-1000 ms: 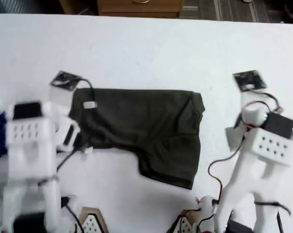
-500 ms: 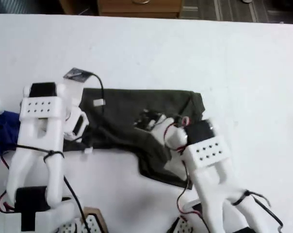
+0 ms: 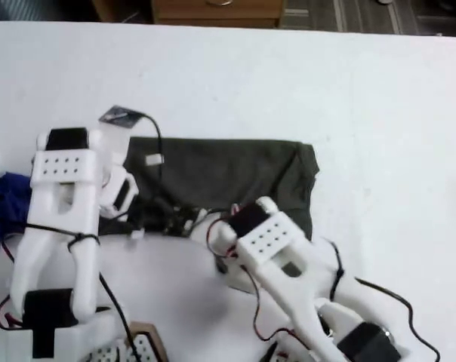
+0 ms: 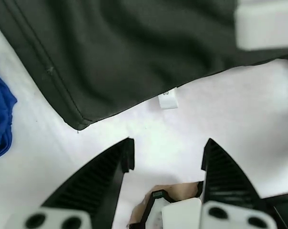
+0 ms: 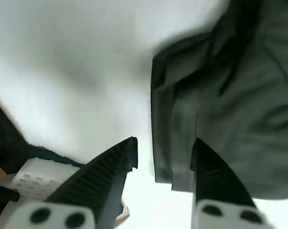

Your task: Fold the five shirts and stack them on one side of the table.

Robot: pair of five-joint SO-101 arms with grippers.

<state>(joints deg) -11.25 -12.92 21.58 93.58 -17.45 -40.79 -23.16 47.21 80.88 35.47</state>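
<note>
Right end effector point(image 5: 164, 143) has swung left to the near edge of the dark shirt point(image 3: 228, 170), probably for a fold; it and the left end effector point(image 4: 169, 143) gape empty

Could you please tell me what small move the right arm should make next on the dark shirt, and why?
Probably lower the right claw and close it on the dark green cotton shirt. Its jaws stand open, and the shirt's doubled-over edge runs right between them, lying on the white table, so a short descent should be enough to pinch it.
</note>
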